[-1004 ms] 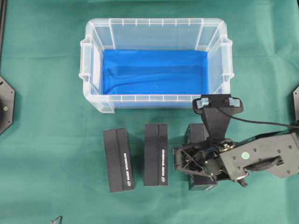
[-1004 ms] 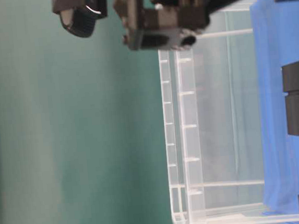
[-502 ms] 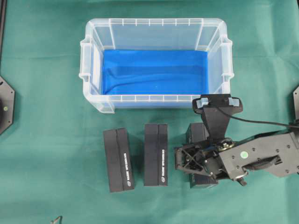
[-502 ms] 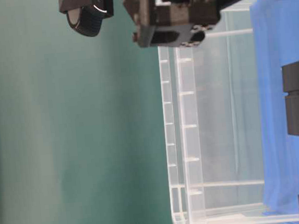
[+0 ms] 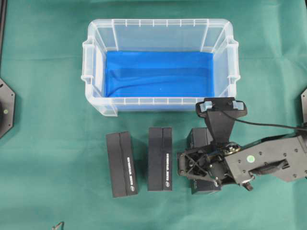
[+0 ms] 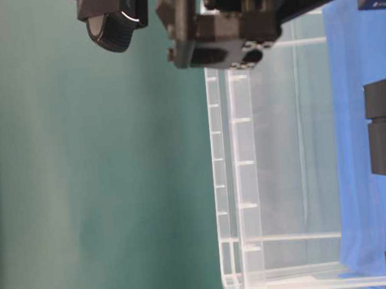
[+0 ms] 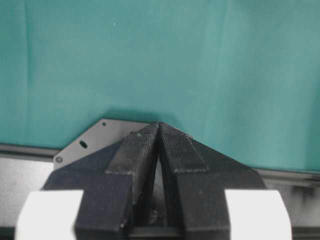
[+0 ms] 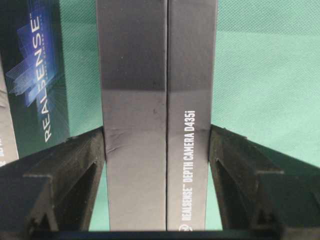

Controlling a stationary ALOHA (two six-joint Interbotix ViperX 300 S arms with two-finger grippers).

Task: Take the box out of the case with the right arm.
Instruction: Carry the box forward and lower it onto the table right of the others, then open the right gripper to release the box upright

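The case (image 5: 91, 72) is a clear tub with only a blue cloth (image 5: 158, 74) on its bottom. The box (image 5: 201, 139), black with white lettering, lies outside the case on the green cloth, in front of its right end. My right gripper (image 5: 194, 165) hangs over the box. In the right wrist view the fingers (image 8: 85, 160) press against both long sides of the box (image 8: 155, 75), so my right gripper (image 8: 157, 131) is shut on it. My left gripper (image 7: 159, 125) is shut on nothing, its tips meeting above a grey plate.
Two more black boxes (image 5: 122, 164) (image 5: 159, 158) lie side by side to the left of the held one, the nearer showing in the right wrist view (image 8: 35, 75). The case wall (image 6: 250, 180) stands close behind the right gripper (image 6: 218, 44). Green cloth covers the table.
The right gripper and the box between its fingers have shifted slightly to the left. The case and the other two boxes have not moved.
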